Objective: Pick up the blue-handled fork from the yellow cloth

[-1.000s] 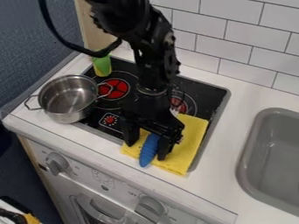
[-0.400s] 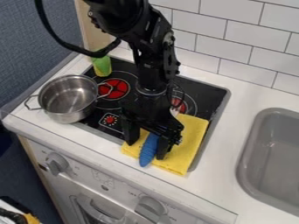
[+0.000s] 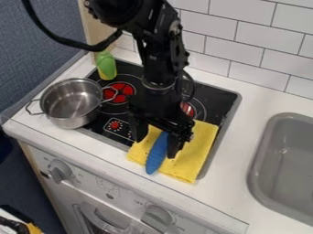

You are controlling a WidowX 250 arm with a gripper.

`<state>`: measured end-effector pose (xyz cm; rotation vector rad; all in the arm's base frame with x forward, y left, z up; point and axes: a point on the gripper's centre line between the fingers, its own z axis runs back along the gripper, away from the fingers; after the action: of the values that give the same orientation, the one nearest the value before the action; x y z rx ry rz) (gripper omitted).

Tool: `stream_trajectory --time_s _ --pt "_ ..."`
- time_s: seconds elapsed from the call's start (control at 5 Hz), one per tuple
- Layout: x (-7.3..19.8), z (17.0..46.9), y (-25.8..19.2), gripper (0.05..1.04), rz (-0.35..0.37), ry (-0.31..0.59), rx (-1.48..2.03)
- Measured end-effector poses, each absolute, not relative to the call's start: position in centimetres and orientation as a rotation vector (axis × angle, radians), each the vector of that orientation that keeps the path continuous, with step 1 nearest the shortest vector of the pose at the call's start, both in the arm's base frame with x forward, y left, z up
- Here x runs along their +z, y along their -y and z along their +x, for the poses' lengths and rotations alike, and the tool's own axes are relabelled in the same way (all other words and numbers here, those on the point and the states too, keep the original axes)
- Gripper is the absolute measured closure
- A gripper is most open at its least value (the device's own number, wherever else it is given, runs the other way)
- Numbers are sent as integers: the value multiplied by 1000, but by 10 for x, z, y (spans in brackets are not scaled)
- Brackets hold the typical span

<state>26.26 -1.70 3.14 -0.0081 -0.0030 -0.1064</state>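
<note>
You have the pincer [image 3: 156, 148] open, its fingers spread on either side of the blue handle [image 3: 156, 156], which lies on the yellow cloth [image 3: 194, 149]. Near the toy corn [image 3: 106, 66] sits your metal pot [image 3: 70, 119].

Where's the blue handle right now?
Camera view, just below centre: the blue handle lies on the yellow cloth, between the claw's spread fingers, image-right of the steel pot.
</note>
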Motion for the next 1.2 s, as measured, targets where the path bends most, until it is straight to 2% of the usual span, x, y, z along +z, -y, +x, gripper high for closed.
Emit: stream_trajectory --time_s 0.4,0.6,0.8,1.0,1.2 --pt "27 265 17 87 -1 -18 -102" --pt "24 268 17 135 0 -25 -103" --pt "21 268 16 284 2 -34 -102" --pt "21 268 13 593 1 -35 -101" --pt "22 268 14 785 -1 -35 -97"
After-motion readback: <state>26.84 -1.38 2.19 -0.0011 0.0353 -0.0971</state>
